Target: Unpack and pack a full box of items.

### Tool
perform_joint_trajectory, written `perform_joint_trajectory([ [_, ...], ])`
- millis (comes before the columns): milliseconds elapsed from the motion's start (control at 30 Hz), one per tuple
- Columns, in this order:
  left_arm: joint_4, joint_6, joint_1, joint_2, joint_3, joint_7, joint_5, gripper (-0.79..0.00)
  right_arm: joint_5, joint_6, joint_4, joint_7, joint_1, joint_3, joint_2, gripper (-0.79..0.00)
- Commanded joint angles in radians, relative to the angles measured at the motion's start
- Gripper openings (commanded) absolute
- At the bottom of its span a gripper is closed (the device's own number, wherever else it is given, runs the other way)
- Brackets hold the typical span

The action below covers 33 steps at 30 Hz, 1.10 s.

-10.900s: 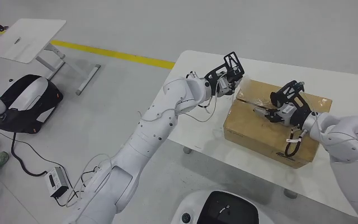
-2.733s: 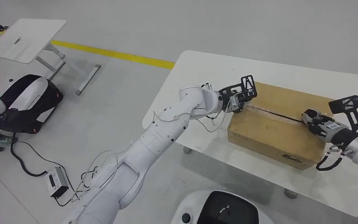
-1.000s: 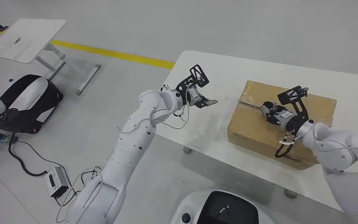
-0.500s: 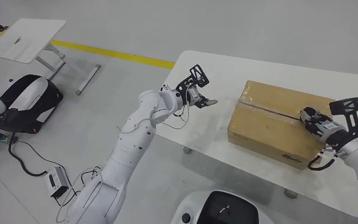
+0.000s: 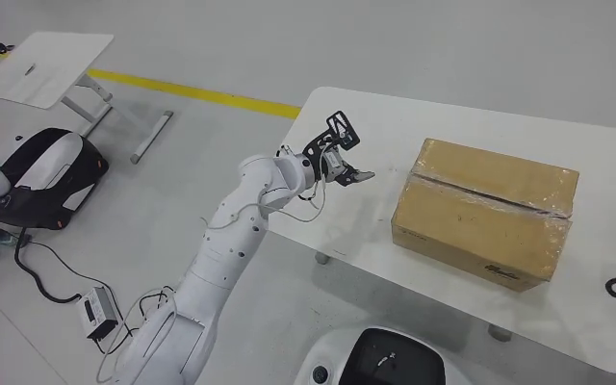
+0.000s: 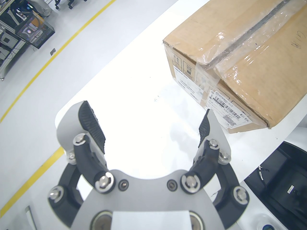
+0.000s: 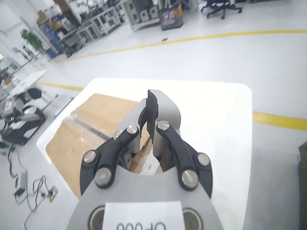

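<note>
I count one box (image 5: 481, 207) (image 6: 239, 37) (image 7: 96, 111), brown cardboard, standing on the right half of the white surface (image 5: 385, 115) (image 6: 134, 72) (image 7: 215, 111) close to its near edge. Its flaps are down, and one strip of clear tape (image 6: 251, 32) runs along the top seam and folds over the left end. That end face carries two small printed handling symbols (image 6: 182, 64), a block of fine print and one white barcode label (image 6: 227, 110), all too small for me to make out. A short handwritten mark (image 6: 296, 41) sits on the top, and a dark printed mark (image 5: 496, 272) on the near long side.

My left gripper (image 5: 361, 177) (image 6: 146, 111) hangs over the left part of the surface, left of the box and apart from it; its two fingers are spread wide with nothing between them. My right gripper (image 7: 150, 101) has its two fingers pressed together on nothing, with the box lying beyond them.
</note>
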State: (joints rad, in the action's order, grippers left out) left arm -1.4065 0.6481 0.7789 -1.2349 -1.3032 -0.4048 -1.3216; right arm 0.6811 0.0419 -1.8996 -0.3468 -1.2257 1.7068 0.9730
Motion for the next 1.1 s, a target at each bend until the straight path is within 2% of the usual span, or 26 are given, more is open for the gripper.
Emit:
perform_joint_trajectory([
  [0, -0.012, -0.022, 0.01, -0.001, -0.003, 0.028, 0.005, 0.0, 0.019, -0.106, -0.029, 0.069, -0.011, -0.004, 0.007, -0.785],
  [67, -0.048, -0.101, 0.039, 0.0, -0.012, 0.117, -0.029, 0.0, 0.02, -0.188, -0.053, 0.111, -0.022, -0.02, 0.014, -0.785],
  [167, -0.072, -0.223, 0.078, -0.005, -0.038, 0.225, 0.022, 0.0, 0.005, -0.268, -0.078, 0.111, -0.031, -0.051, 0.023, -0.785],
  [333, -0.118, -0.428, 0.137, -0.011, -0.08, 0.337, 0.05, 0.0, -0.004, -0.289, -0.106, 0.092, -0.05, -0.088, 0.031, -0.785],
  [533, -0.15, -0.478, 0.166, -0.01, -0.11, 0.315, 0.084, 0.0, 0.015, -0.235, -0.113, 0.07, -0.084, -0.084, 0.032, -0.785],
  [567, -0.154, -0.483, 0.168, -0.01, -0.113, 0.313, 0.087, 0.0, 0.027, -0.222, -0.114, 0.061, -0.087, -0.081, 0.031, -0.757],
  [600, -0.158, -0.48, 0.171, -0.01, -0.112, 0.309, 0.092, 0.0, 0.041, -0.205, -0.114, 0.045, -0.09, -0.077, 0.03, -0.711],
  [633, -0.159, -0.476, 0.172, -0.01, -0.112, 0.308, 0.093, 0.0, 0.047, -0.189, -0.113, 0.029, -0.091, -0.073, 0.029, -0.431],
  [667, -0.159, -0.476, 0.172, -0.01, -0.112, 0.308, 0.093, 0.0, 0.049, -0.185, -0.113, 0.025, -0.091, -0.071, 0.029, 0.0],
  [700, -0.159, -0.476, 0.172, -0.01, -0.112, 0.308, 0.093, 0.0, 0.049, -0.185, -0.113, 0.025, -0.091, -0.071, 0.029, -0.775],
  [733, -0.159, -0.476, 0.172, -0.01, -0.112, 0.308, 0.093, 0.0, 0.05, -0.185, -0.113, 0.026, -0.092, -0.071, 0.029, -0.744],
  [767, -0.159, -0.476, 0.172, -0.01, -0.112, 0.308, 0.093, 0.0, 0.05, -0.184, -0.113, 0.024, -0.092, -0.071, 0.028, -0.67],
  [800, -0.159, -0.476, 0.172, -0.01, -0.112, 0.308, 0.093, 0.0, 0.049, -0.184, -0.113, 0.024, -0.091, -0.071, 0.029, -0.632],
  [833, -0.159, -0.476, 0.172, -0.01, -0.112, 0.308, 0.093, 0.0, 0.049, -0.185, -0.113, 0.024, -0.091, -0.071, 0.029, -0.569],
  [867, -0.159, -0.476, 0.172, -0.01, -0.112, 0.308, 0.093, 0.0, 0.049, -0.185, -0.113, 0.025, -0.091, -0.071, 0.029, -0.466],
  [933, -0.159, -0.476, 0.172, -0.01, -0.112, 0.308, 0.093, 0.0, 0.049, -0.185, -0.113, 0.025, -0.091, -0.071, 0.029, -0.377],
  [967, -0.159, -0.476, 0.172, -0.01, -0.112, 0.308, 0.093, 0.0, 0.049, -0.185, -0.113, 0.025, -0.091, -0.071, 0.029, -0.29],
  [1033, -0.159, -0.476, 0.172, -0.01, -0.112, 0.308, 0.093, 0.0, 0.049, -0.185, -0.113, 0.025, -0.091, -0.071, 0.029, -0.219],
  [1067, -0.159, -0.476, 0.172, -0.01, -0.112, 0.308, 0.093, 0.0, 0.049, -0.185, -0.113, 0.025, -0.091, -0.071, 0.029, -0.159],
])
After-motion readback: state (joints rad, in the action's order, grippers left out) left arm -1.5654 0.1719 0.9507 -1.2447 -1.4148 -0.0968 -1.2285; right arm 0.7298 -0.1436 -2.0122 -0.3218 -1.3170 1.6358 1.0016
